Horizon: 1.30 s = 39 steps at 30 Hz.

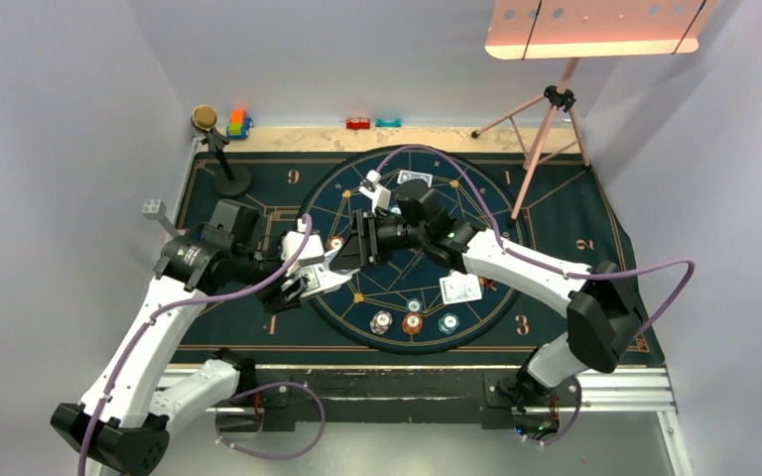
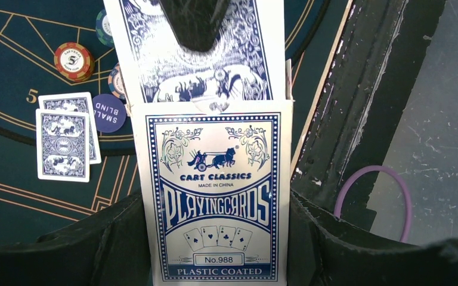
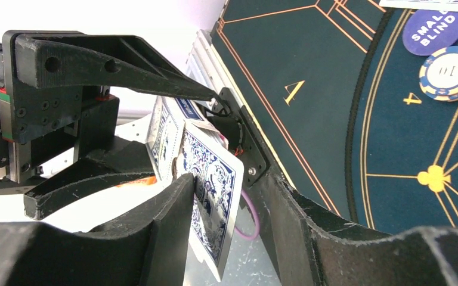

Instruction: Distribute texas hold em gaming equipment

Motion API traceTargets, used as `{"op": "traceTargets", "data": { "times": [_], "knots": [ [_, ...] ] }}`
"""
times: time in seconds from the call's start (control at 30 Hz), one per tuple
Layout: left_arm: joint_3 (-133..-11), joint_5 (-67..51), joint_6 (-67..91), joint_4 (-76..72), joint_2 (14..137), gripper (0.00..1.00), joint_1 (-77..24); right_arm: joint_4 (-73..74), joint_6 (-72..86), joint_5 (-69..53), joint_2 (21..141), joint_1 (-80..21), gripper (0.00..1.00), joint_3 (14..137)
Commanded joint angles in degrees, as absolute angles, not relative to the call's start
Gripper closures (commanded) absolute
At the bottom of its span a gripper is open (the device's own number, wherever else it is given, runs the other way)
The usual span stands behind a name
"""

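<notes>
Half open, the right gripper point(image 3: 225, 179) straddles without pinching a card point(image 3: 212, 202) poking from the box point(image 2: 214, 196) that the left gripper point(image 2: 214, 253) clamps over the mat's point(image 1: 566, 213) near left part; this looks like drawing a card to deal, and the next move probably needs a firm close and a straight pull.

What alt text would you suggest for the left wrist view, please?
The left pincer holds a blue-and-white playing-card box, with a card sticking out of its top under a dark finger. To the left on the mat lie two face-down cards, a Small Blind button and some chips.
</notes>
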<state>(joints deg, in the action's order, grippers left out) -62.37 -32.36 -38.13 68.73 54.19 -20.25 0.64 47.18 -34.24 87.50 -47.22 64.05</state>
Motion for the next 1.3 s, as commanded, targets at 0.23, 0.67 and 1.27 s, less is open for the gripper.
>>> {"op": "traceTargets", "data": {
  "times": [0.23, 0.67, 1.27],
  "knots": [
    [-65.48, -35.25, -38.09, 68.46, 52.31, 1.0, -19.86, 8.65, 41.48, -30.9, 84.9, -44.91, 0.55, 68.34],
    [-64.7, -35.08, -38.53, 68.65, 52.03, 1.0, -19.86, 11.83, 39.99, -28.64, 82.7, -43.19, 0.89, 70.47],
    [-63.74, -34.8, -38.7, 68.31, 52.05, 1.0, -19.86, 7.54, 40.97, -30.85, 89.08, -26.6, 1.0, 76.75]
  ]
}}
